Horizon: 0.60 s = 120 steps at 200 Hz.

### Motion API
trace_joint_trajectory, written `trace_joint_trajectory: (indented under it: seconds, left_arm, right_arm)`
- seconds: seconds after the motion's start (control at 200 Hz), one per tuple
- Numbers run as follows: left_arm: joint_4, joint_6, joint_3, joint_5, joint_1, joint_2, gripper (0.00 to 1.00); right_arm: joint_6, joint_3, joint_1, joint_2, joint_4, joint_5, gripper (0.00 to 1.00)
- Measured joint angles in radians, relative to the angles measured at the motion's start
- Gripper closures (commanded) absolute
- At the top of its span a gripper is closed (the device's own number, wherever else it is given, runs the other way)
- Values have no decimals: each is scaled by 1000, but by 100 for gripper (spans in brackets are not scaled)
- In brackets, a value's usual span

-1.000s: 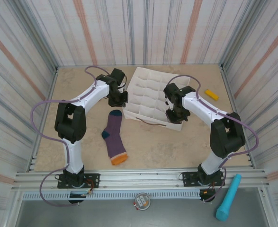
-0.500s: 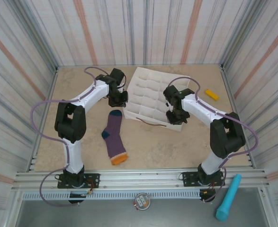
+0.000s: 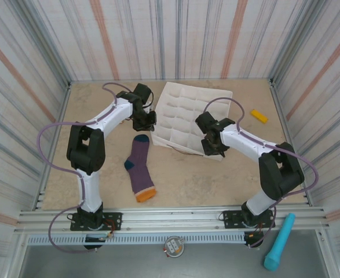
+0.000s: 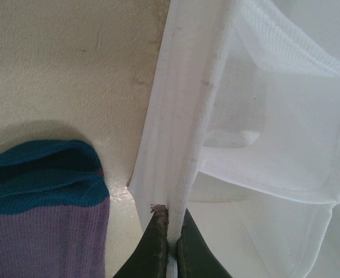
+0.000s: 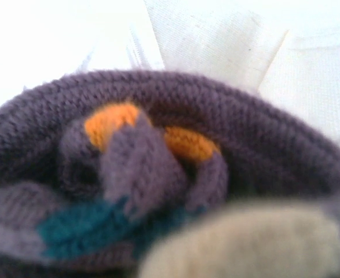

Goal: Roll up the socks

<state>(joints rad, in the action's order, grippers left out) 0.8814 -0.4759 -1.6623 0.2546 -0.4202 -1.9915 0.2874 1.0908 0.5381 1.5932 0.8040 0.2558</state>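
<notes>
The rolled sock [image 5: 146, 174] sits as a tight purple coil, orange toe and a patch of teal tucked into its middle, directly under the right claw [image 3: 211, 145] and so close that its knit crowds the wrist camera. A blurred cream knit bulge lies across the near side of the roll. White fabric shows just beyond the coil, so it appears to rest in a near-edge compartment of the white tray [image 3: 196, 88]. Whether the right claw is gripping the roll or has let go cannot be told from these pictures. The step in hand looks like setting this roll down in its compartment. To do that well, the fingers should part fully before any lift. The claw should then rise straight up, so that no fingertip snags the outer wrap and pulls the coil loose. The left claw [image 4: 168, 227] is clenched on the tray's near-left wall, pinching the rim between its fingers, which should hold the tray steady during the release. The flat sock [image 3: 140, 168] lies unrolled on the table [image 3: 88, 110] just beside that claw, its teal cuff nearly touching the tray wall and its orange toe pointing back toward the arm bases. It lies well apart from the right claw and remains to be rolled.
</notes>
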Motion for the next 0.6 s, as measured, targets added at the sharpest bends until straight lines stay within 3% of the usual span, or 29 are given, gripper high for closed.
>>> trace_joint_trajectory:
  seconds: [0.19, 0.601]
  left_arm:
    - [0, 0, 0, 10, 1, 0, 100]
    - [-3, 0, 0, 15, 1, -2, 100]
  right_arm:
    - [-25, 61, -56, -11, 68, -103, 46]
    - [-62, 193, -104, -11, 252, -240, 44]
